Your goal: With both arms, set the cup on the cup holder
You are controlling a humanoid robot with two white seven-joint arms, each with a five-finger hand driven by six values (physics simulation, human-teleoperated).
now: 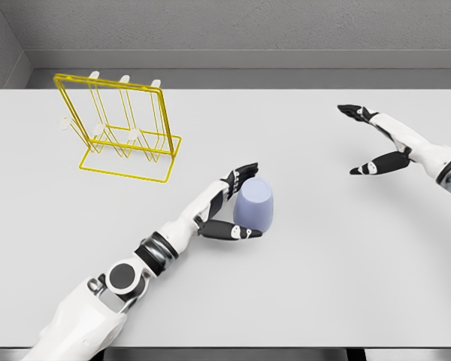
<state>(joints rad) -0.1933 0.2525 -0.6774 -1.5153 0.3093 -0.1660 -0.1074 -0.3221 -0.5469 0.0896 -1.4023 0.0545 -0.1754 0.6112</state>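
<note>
Left hand [227, 207] cradles cup [254, 205], fingers around it; right hand [383, 143] spread.

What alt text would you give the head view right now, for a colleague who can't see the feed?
The left hand closes its fingers around a pale blue cup near the middle of a white table. A yellow wire cup holder stands at the far left, apart from it. The right hand hovers open at the right.

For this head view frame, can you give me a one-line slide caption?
Left hand closes around the lavender cup on the white table; right hand hovers open; yellow wire cup holder stands at rear left.
</note>
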